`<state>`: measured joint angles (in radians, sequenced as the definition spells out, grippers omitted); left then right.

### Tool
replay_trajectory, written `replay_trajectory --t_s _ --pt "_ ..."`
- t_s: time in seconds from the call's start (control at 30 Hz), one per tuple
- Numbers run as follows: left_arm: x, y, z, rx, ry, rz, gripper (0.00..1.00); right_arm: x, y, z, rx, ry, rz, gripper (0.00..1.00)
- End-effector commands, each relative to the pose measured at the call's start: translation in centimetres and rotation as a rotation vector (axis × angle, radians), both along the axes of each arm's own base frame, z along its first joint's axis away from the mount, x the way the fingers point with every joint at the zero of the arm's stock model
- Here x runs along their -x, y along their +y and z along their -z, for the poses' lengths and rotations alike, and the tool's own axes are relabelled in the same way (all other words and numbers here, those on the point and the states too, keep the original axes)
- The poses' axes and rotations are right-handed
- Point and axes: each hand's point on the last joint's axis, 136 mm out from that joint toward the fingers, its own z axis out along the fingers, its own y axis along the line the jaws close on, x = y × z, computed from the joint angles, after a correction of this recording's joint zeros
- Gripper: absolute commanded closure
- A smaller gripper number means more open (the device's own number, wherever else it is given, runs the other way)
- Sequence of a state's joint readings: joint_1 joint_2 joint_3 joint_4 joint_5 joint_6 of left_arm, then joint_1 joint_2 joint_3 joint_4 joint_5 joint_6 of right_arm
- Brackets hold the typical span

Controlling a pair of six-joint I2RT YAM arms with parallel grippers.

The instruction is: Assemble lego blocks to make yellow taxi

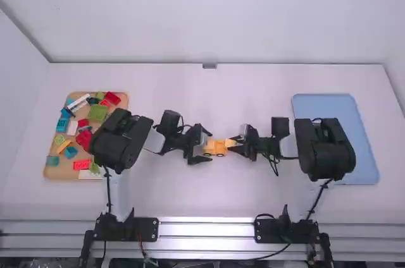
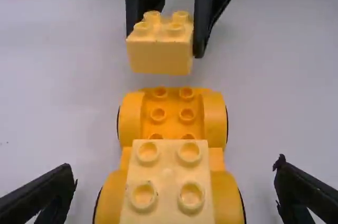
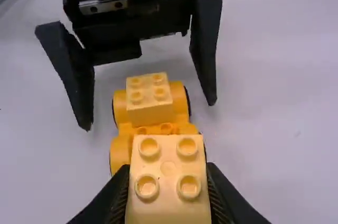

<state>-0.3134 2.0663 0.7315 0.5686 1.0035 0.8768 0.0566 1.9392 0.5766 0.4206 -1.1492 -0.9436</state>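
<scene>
A pale wall (image 1: 209, 15) stands behind the white counter (image 1: 253, 91), and a metal rail (image 1: 205, 230) runs along its near edge. In the middle of the counter, between the two arms, sits the unfinished taxi: an orange-yellow wheeled base (image 2: 171, 114) with dark tyres, standing upright. A paler yellow two-by-two stud block (image 2: 168, 182) is seated on the end nearer the left arm, while the studs at the other end are exposed.

The left end effector (image 1: 209, 146) is spread wide, one finger on each side of that seated block, with clear gaps between fingers and block. The right end effector (image 1: 233, 144) is closed in on another pale yellow two-by-two block (image 3: 168, 182), its fingers pressed against opposite sides. This block is upright, studs upward, raised near the exposed end of the base and apart from it.

On the left side of the counter, a wood-coloured board (image 1: 58, 172) carries a loose assortment of pieces, among them a green brick (image 1: 98, 112) and a red brick (image 1: 81, 164), with blue, white and orange ones too. On the right lies a light blue tray (image 1: 324, 107), partly covered by the right arm.
</scene>
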Motion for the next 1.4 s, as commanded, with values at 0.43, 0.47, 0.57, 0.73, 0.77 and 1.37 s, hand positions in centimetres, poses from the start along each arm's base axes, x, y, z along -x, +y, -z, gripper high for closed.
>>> replay_trajectory --t_s 0.43,0.47,0.57,0.73,0.77,1.37 --pt "0.3 -0.4 1.4 -0.063 -0.004 -0.013 0.09 0.4 2.1 0.2 0.301 -0.16 -0.051 0.81" --pt "0.3 -0.4 1.4 -0.063 -0.004 -0.013 0.15 0.4 2.2 0.2 0.302 -0.166 -0.053 0.82" --pt "0.4 -0.4 1.5 -0.066 0.003 -0.013 0.24 0.2 2.2 0.0 0.297 -0.172 -0.051 0.81" --pt "0.7 -0.3 1.7 -0.075 0.021 -0.01 0.39 0.3 2.3 0.0 0.296 -0.174 -0.053 0.82" --pt "0.8 -0.3 1.8 -0.078 0.017 -0.005 0.44 0.3 2.3 0.0 0.292 -0.174 -0.055 0.82" --pt "1.5 0.0 2.3 -0.095 0.021 0.016 0.54 1.5 3.4 -0.3 0.258 -0.171 -0.114 0.81"
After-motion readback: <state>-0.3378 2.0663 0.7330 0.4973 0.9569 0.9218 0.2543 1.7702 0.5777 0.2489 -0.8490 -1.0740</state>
